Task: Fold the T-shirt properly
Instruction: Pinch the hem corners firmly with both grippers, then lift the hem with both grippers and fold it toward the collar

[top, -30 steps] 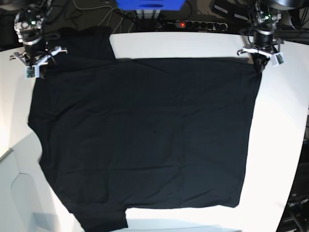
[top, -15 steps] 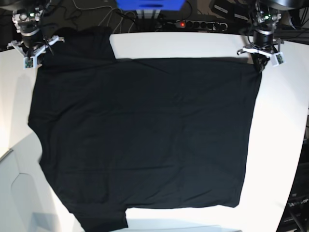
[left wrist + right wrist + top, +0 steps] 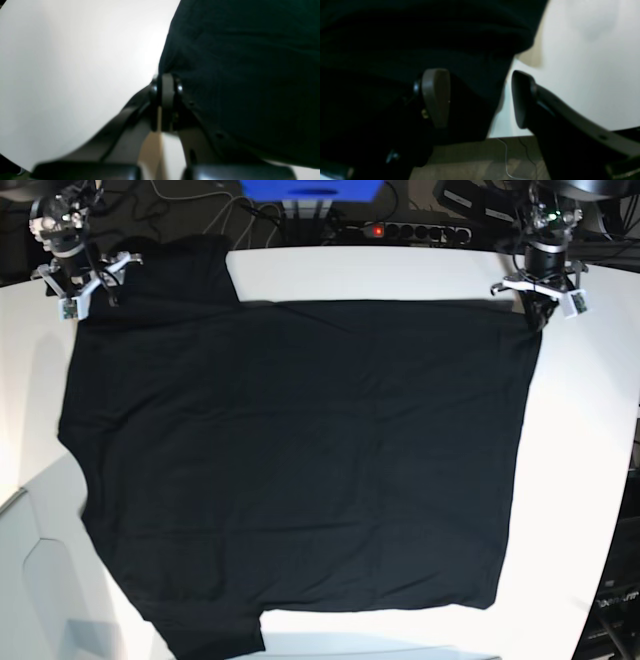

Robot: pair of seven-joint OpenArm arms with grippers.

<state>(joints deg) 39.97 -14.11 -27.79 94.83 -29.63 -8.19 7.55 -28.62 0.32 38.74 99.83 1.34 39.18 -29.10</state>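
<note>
The large black cloth T-shirt [image 3: 300, 470], spread flat, looks soft and limp; take corners. Left gripper [image 3: 166, 87] pinches its two-o'clock corner; right gripper [image 3: 480, 97] stands apart at ten o'clock.

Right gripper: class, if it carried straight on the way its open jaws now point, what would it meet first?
Probably the T-shirt. The right gripper stands open at the cloth's edge, with black fabric straight ahead and the white table beside it. Depth is unclear in the wrist view.

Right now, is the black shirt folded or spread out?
Spread out: the T-shirt lies flat across the white table, with no fold visible.
</note>
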